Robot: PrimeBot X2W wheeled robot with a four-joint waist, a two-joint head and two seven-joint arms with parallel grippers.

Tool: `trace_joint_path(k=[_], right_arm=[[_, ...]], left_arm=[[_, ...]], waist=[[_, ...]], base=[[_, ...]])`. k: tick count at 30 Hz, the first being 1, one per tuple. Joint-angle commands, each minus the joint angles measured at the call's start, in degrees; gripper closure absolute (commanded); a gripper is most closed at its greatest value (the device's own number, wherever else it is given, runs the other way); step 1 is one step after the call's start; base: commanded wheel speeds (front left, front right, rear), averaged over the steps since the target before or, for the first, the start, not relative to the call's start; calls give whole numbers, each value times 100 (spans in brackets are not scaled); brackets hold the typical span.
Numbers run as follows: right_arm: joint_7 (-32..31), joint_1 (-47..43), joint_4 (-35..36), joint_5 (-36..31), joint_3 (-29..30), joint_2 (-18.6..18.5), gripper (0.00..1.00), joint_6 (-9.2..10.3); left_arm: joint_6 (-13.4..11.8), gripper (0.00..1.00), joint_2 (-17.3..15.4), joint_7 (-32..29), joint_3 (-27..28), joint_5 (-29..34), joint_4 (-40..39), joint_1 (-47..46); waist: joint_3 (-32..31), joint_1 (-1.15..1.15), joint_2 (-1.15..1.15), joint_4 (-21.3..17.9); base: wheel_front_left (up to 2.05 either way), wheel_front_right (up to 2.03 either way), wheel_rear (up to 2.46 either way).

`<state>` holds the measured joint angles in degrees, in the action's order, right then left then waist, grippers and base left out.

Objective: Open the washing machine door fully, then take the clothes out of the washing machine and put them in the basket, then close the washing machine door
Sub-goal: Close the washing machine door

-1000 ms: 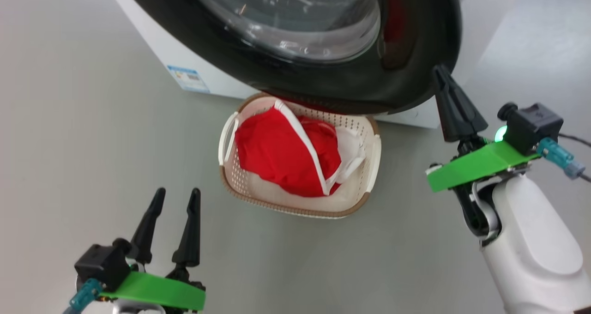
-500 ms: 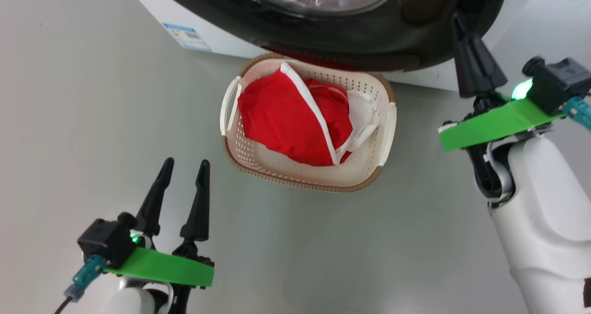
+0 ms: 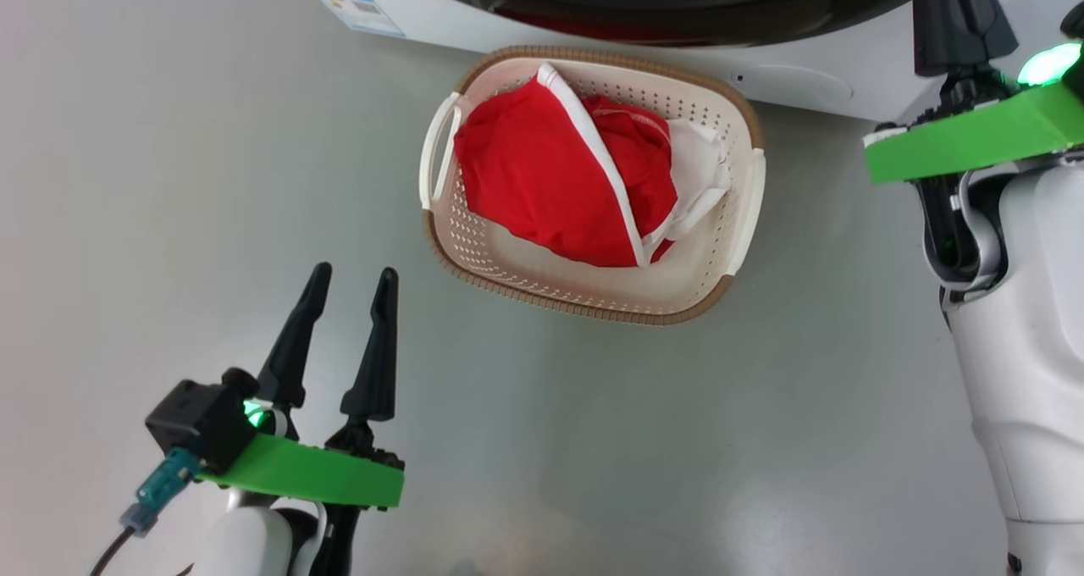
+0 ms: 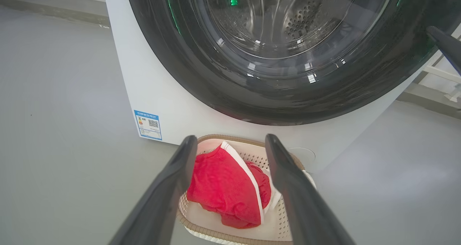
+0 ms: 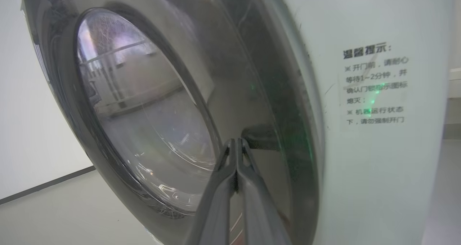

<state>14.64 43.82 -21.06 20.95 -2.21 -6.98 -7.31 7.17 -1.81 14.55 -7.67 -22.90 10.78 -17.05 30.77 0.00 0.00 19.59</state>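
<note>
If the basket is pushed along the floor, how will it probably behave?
The basket probably slides easily: it looks like thin perforated plastic on a smooth, glossy floor. It seems unlikely to tip, being low and wide, with the soft clothes lying low inside. Its load likely adds little weight.

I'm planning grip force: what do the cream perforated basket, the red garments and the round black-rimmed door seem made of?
Cream perforated basket: likely moulded plastic, matte, with regular holes; brown rim looks woven.
Red garments: soft matte fabric, creased.
Round black-rimmed door: glossy rim, probably plastic, sharp reflections; clear window, seemingly glass.
</note>
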Motion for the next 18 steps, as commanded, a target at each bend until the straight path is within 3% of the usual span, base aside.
trace_joint_path(k=[1, 12, 18], right_arm=[[36, 135, 176, -65, -30, 92, 100, -18], [36, 534, 291, -52, 288, 169, 100, -18], [36, 429, 291, -55, 145, 229, 100, -18]], left_arm=[[32, 0, -108, 45, 163, -54, -159, -80], [32, 0, -107, 45, 182, -32, -195, -167], [32, 0, -107, 45, 197, 56, -149, -153]], waist=[[62, 0, 0, 38], [261, 0, 0, 32], [158, 0, 0, -29]], base=[[0, 0, 0], [0, 0, 0], [0, 0, 0]])
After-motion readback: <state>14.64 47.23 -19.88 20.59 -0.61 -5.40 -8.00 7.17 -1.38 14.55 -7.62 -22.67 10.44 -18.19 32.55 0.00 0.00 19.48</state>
